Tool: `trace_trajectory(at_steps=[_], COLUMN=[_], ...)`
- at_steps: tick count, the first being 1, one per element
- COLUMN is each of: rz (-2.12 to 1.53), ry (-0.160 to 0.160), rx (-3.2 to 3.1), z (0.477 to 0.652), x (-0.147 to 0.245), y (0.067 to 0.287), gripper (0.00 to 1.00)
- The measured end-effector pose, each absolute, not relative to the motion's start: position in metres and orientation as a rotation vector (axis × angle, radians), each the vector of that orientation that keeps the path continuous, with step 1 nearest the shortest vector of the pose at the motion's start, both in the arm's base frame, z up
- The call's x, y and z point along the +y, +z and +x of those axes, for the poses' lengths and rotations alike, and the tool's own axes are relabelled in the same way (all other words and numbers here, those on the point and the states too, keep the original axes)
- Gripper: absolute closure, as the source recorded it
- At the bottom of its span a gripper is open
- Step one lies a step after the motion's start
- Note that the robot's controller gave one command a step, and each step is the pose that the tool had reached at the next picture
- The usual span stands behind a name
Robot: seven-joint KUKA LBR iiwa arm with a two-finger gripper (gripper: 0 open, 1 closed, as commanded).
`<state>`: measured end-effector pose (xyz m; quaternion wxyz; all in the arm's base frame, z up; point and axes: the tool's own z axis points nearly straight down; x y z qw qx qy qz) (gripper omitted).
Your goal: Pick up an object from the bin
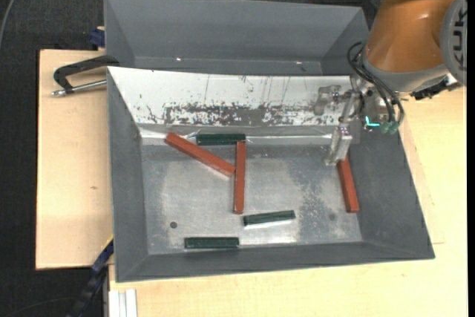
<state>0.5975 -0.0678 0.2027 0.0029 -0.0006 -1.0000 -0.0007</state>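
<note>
The gripper (338, 155) is low in the right part of the grey metal bin (126, 197), hanging below the arm's rounded orange cover (412, 26), which stands over the bin's right rear corner. Its tip sits at the far end of a long red-orange rectangular bar (349, 189). This bar lies flat on the bin floor near the right wall, running from the gripper toward the front and angled slightly to the right. The tip seems to touch that end, though the view there is too poor to be sure. Whether the gripper is released or clenched I cannot tell. Well apart to the left, a slanting red-orange bar (199, 153) lies from the back left toward the middle. Its lower end meets an upright-running red-orange bar (240, 179) that lies straight from back to front near the middle of the floor. A dark green rectangular bar (220, 138) lies along the foot of the back wall, just beside the far ends of those two bars. A second dark green bar (269, 218) lies crosswise just in front and to the right of the near end of the middle red-orange one. A third dark green bar (211, 242) lies along the front wall, left of centre and apart from the rest.
</note>
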Motion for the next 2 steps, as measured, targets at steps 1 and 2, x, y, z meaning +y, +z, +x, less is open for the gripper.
trace_trajectory(at_steps=[1,2], rz=[0.361,0.657], ry=[-0.003,-0.006], rx=[-3.117,-3.067], z=[0.584,0.519], x=[-0.073,-0.025], y=[0.134,0.069], gripper=[0.0,0.0])
